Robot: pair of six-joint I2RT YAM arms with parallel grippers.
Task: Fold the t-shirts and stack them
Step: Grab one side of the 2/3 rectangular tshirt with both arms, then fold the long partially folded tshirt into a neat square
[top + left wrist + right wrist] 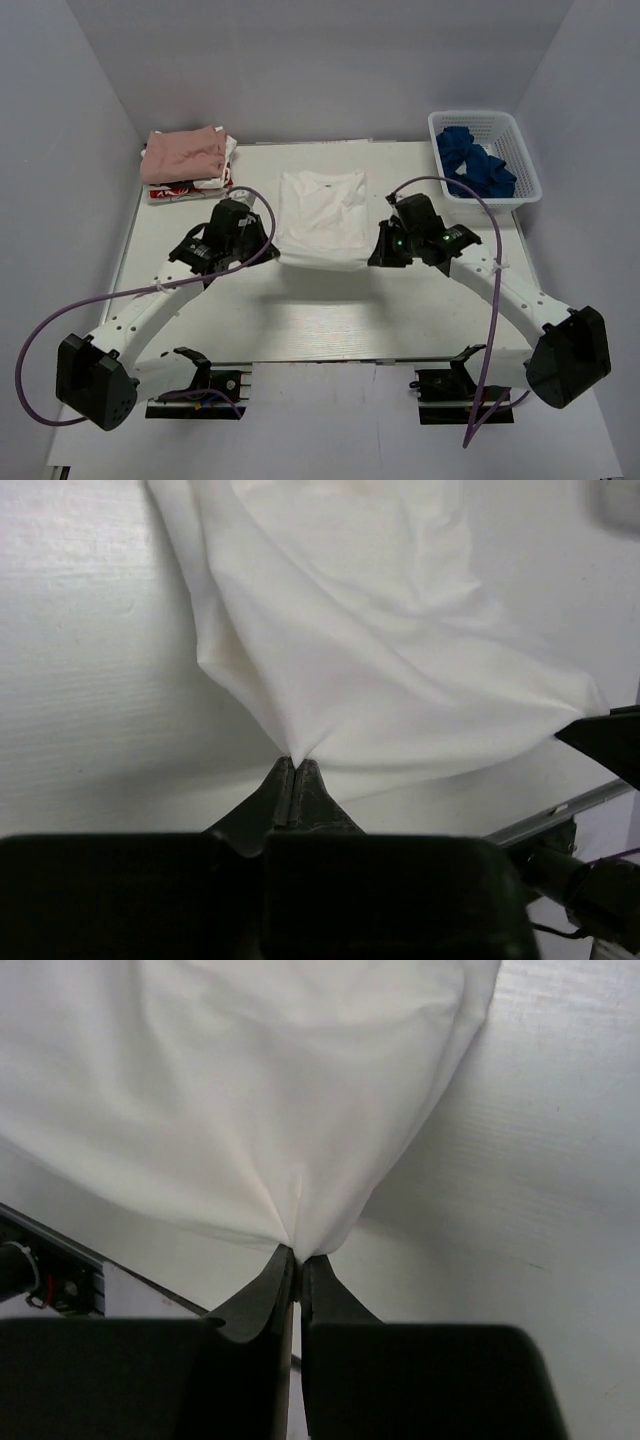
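At the middle of the table [330, 320] the large white t-shirt [322, 215] lay spread with its near hem raised off the tabletop, while the dusty-pink tee [183, 152] and the white-and-red tee [170, 192] sat folded in a pile at the table's far left corner. The white shirt looked light, limp and likely to sag between holds, so its two hem corners seemed the right places to take it. The left gripper [296, 765] and the right gripper [297, 1255] were each pinched tight on one such corner, toward the table's near edge.
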